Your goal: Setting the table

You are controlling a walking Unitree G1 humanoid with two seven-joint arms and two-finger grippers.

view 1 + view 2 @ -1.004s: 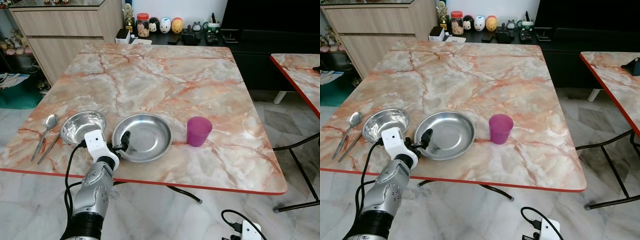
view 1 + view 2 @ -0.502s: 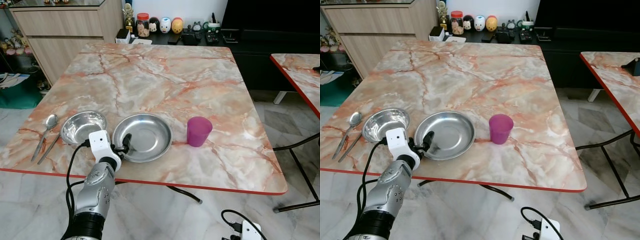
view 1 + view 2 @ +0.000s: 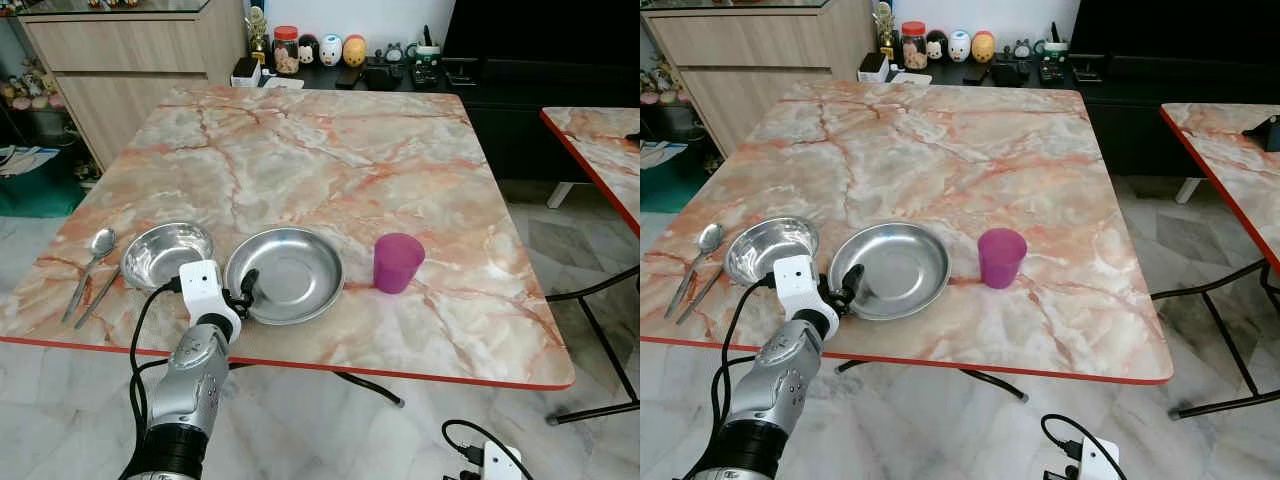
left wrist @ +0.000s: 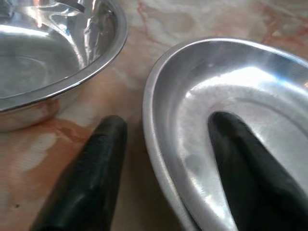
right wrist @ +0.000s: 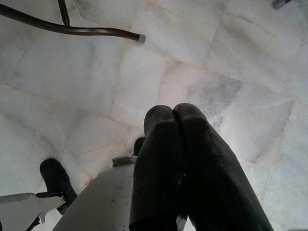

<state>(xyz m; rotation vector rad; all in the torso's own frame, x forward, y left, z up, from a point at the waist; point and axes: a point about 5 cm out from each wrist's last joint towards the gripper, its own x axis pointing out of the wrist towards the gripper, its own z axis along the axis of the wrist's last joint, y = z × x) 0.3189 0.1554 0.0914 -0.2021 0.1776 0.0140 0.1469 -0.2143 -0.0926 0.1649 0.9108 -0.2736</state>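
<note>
left wrist view: the left gripper (image 4: 163, 139) straddles the near rim of the steel plate (image 4: 250, 101), one black finger (image 4: 91, 178) outside on the marble, the other inside the dish; fingers spread, not pinching the rim.
left gripper from the head: the silver arm reaches up from the near edge of the table (image 3: 330, 150), its tips at the plate's left near rim (image 3: 247, 283).
plate: shallow steel plate (image 3: 285, 274) lying flat near the table's front edge, left of centre.
bowl: steel bowl (image 3: 167, 253) just beside the plate on its left, the rims close but apart in the wrist view (image 4: 53, 53).
spoon: spoon (image 3: 92, 268) left of the bowl, bowl end away from the robot; a second thin utensil handle (image 3: 97, 297) lies beside it, too small to identify.
cup: purple cup (image 3: 398, 262) upright, to the right of the plate and near it, not touching.
right gripper: right gripper (image 5: 174, 115) hangs idle over the tiled floor (image 5: 231, 57), its two fingers pressed together.
background: jars and small figurines (image 3: 320, 48) on a dark low unit beyond the table; a second marble table (image 3: 600, 150) at the right.
</note>
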